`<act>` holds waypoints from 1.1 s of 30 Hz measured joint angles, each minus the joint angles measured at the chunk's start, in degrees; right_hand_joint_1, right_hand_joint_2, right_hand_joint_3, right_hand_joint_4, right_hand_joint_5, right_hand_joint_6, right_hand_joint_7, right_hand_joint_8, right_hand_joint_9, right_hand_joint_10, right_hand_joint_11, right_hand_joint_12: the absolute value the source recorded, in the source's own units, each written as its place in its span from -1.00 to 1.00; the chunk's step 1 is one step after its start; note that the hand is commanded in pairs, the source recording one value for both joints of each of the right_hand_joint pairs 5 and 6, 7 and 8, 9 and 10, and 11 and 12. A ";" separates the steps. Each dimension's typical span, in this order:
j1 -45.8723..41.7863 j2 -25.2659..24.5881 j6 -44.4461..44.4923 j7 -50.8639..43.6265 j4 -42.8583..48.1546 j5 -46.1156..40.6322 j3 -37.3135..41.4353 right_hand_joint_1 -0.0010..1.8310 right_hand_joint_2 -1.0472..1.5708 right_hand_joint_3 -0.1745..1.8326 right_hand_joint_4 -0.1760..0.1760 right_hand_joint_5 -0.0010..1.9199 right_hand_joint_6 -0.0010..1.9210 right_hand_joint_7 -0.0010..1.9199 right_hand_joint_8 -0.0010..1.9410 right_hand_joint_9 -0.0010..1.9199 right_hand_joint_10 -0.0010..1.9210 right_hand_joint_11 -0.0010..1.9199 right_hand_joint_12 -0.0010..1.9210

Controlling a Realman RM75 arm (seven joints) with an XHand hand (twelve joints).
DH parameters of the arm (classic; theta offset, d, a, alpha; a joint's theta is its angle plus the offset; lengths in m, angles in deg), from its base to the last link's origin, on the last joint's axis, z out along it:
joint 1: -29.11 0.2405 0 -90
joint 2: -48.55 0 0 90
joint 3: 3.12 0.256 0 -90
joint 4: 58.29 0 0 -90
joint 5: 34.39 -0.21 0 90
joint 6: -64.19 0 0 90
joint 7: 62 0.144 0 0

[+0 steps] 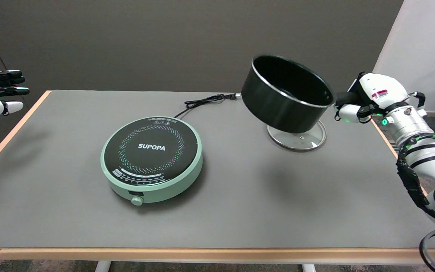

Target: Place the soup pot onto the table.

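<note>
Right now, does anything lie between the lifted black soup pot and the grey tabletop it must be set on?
Yes: a round glass lid lies flat on the grey table behind the black soup pot held by the right hand; bare tabletop lies nearer.

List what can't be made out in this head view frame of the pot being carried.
- Pot handle: hidden inside the right hand in the head view.
- Glass lid: its far part is covered by the soup pot.
- Cooktop control labels: too small to read.
</note>
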State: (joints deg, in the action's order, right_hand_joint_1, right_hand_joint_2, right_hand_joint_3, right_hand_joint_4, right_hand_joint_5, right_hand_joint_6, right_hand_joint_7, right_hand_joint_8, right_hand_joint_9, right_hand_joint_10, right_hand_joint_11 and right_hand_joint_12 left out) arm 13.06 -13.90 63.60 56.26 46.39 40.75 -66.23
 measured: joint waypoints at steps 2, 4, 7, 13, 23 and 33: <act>-0.31 1.15 0.15 0.41 -0.59 0.81 -0.21 -0.03 0.51 0.12 -0.10 1.00 1.00 1.00 0.98 1.00 1.00 1.00 1.00; -0.59 2.36 0.35 0.79 -1.33 1.76 -0.60 -0.03 0.51 0.12 -0.10 1.00 1.00 1.00 0.98 1.00 1.00 1.00 1.00; -0.88 3.95 0.49 1.22 -2.40 2.84 -1.16 -0.03 0.50 0.13 -0.10 1.00 1.00 1.00 0.98 1.00 1.00 1.00 1.00; -1.29 6.51 0.42 1.89 -4.37 5.33 -2.40 -0.03 0.49 0.14 -0.09 1.00 1.00 1.00 0.98 1.00 1.00 1.00 1.00; -2.27 7.60 -5.42 2.98 -6.91 13.42 -6.24 -0.04 0.43 0.16 -0.21 0.96 0.96 0.96 0.94 0.96 0.96 0.96 0.96; -3.76 2.43 -17.54 4.45 -9.28 28.22 -10.68 -0.04 0.41 0.08 -0.24 0.94 0.94 0.94 0.92 0.94 0.94 0.94 0.94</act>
State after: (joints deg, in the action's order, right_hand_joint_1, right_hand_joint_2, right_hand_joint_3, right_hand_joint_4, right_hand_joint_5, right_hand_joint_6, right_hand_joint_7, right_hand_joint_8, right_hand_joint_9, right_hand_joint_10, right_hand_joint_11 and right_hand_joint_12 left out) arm 9.30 -11.46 46.06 60.71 37.11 68.97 -76.91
